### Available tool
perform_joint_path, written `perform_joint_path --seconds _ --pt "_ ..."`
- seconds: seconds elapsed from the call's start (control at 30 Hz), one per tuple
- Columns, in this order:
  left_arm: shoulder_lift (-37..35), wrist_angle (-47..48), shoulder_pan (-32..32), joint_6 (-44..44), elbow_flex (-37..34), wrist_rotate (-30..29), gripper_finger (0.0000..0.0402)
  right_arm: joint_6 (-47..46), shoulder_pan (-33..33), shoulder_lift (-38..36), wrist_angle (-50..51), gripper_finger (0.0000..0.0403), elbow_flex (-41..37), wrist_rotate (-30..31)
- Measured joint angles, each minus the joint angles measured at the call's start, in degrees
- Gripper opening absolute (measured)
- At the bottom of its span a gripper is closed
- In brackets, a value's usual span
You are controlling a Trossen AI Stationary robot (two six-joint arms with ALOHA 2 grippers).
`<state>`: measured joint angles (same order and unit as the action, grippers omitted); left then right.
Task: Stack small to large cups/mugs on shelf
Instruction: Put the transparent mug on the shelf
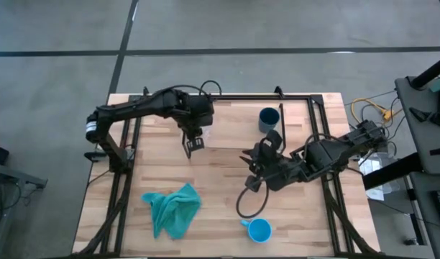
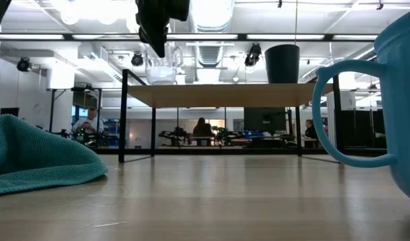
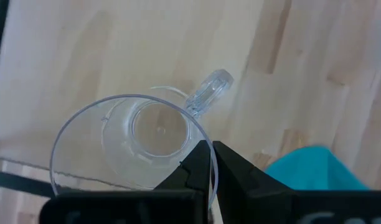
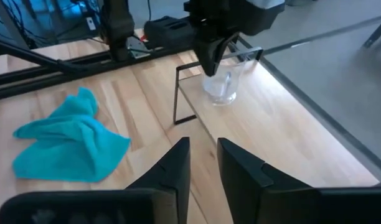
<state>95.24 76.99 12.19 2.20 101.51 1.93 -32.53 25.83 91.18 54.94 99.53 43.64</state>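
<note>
The small clear cup (image 3: 147,134) with a handle stands upright on the left end of the light-wood shelf (image 2: 225,90), seen also in the low view (image 2: 161,70) and the right wrist view (image 4: 220,87). My left gripper (image 3: 210,155) is above it, shut on its rim. The dark navy cup (image 1: 269,119) stands on the shelf's right part (image 2: 282,63). The bright blue mug (image 1: 259,231) stands on the tabletop near the near edge. My right gripper (image 4: 204,163) hovers open over the table's middle (image 1: 250,180), touching nothing. My left gripper pinches the clear cup's rim (image 3: 202,138) on the side next to the handle, one finger inside the cup and one outside. The fingers come from above, pointing down. The cup stands upright with its base on the shelf.
A crumpled teal cloth (image 1: 173,208) lies on the tabletop toward the near left. The shelf's thin black wire legs (image 4: 176,93) stand at its ends. Black frame bars run along the table's left, right and far sides. Bare wood lies between cloth and blue mug.
</note>
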Motion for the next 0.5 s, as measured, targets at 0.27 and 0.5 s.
perform_joint_path --seconds 0.27,0.5 --pt "0.21 -1.48 3.11 -2.49 0.00 0.07 0.0000 1.37 0.00 0.00 -0.02 0.0077 0.02 0.06" --pt "1.01 -3.47 3.23 -2.97 0.00 0.05 0.0000 1.51 -0.13 0.00 0.00 0.0072 0.04 0.04"
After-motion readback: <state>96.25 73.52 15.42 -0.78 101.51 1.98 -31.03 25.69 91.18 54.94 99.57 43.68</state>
